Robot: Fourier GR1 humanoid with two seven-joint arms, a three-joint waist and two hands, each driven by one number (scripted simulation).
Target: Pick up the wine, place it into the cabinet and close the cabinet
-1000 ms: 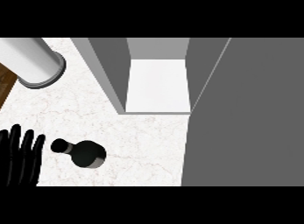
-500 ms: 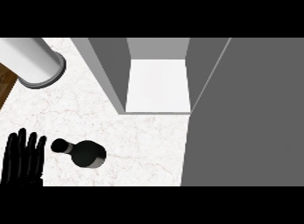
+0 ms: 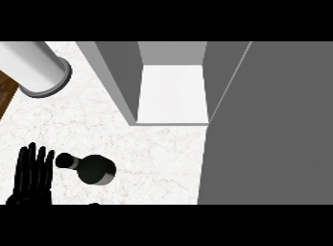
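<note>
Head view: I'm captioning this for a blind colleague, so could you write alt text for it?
A black wine bottle sits on the white marble counter, with the left robot hand open close beside its neck. Beyond it a grey cabinet stands open, showing a white shelf; a white cylinder is at the upper left.

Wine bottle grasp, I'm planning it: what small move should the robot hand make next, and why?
Probably ease the left robot hand slightly rightward and curl it round the wine bottle. The hand is open, fingers straight, just left of the bottle's neck, with nothing curled round it, and the cabinet already stands open.
</note>
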